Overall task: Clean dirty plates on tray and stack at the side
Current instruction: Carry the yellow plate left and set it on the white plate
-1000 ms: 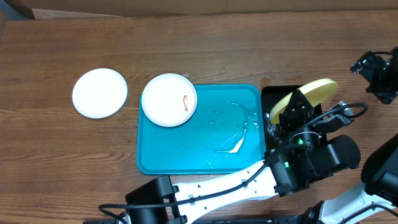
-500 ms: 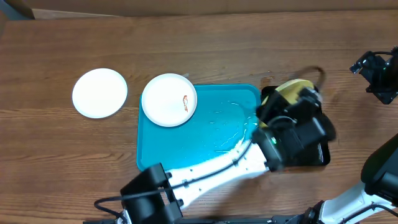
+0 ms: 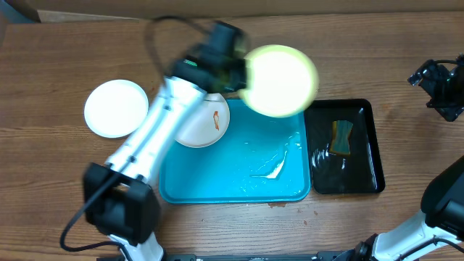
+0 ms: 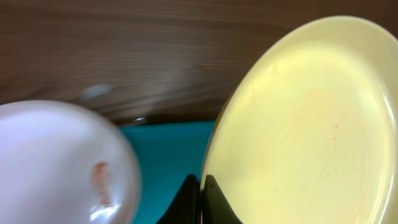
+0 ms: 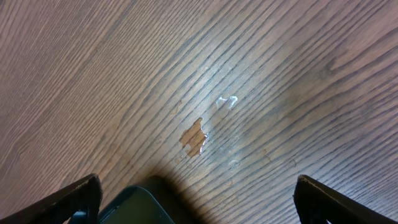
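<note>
The brown wood-grain table (image 3: 290, 43) carries a large turquoise-blue rectangular plastic tray (image 3: 217, 181) with rounded corners and a raised rim, wet in its middle with a pale streak of water. Just right of it sits a smaller black rectangular tray (image 3: 362, 174) holding water and a dark greenish sponge (image 3: 342, 138). The left arm reaches across the blue tray's upper left corner, and its left gripper (image 4: 200, 196) is clamped on the edge of a round pale yellow plate (image 3: 281, 80), lifted and blurred above the tray's upper right corner; in the wrist view the black fingers pinch its lower rim. A round white plate with a reddish-brown smear (image 3: 210, 123) lies partly under that arm, overlapping the tray's upper left rim. A second round white plate (image 3: 116, 108) rests on the table, apart to the left, apparently clean, though the view is coarse. The right gripper (image 5: 196, 199) hangs with jaws spread wide over bare wood bearing small wet spots (image 5: 196, 138).
</note>
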Robot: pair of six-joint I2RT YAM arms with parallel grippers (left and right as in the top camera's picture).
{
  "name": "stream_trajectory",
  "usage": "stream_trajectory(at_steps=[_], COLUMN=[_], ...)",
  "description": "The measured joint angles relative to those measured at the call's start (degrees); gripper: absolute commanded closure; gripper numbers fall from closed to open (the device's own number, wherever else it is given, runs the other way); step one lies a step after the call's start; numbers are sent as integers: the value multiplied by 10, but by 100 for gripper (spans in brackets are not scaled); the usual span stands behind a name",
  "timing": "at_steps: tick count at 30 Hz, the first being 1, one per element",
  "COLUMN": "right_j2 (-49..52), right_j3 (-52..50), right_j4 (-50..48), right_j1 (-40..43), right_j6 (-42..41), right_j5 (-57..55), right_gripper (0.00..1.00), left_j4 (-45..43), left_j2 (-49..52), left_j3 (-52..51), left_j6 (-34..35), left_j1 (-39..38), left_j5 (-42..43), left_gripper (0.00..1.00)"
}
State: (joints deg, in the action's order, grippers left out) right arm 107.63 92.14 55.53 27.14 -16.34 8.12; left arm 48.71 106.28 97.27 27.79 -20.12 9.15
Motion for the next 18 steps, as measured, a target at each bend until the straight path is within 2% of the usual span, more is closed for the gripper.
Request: stream_trajectory(at_steps=[6, 11, 18], right_j2=[0, 0, 0], right_j3=[0, 0, 0], right_j4=[0, 0, 0], right_j1=[0, 0, 0], right_j6=[0, 0, -1], right_j5=[0, 0, 0], right_gripper=[0, 0, 0], left_j4=[102, 135, 107], left_j2=[0, 0, 0], left_j3=[0, -1, -49], left_j6=[10, -6, -7], left_j1=[224, 367, 487], left_j5=[50, 59, 26], left_gripper=[96, 96, 96])
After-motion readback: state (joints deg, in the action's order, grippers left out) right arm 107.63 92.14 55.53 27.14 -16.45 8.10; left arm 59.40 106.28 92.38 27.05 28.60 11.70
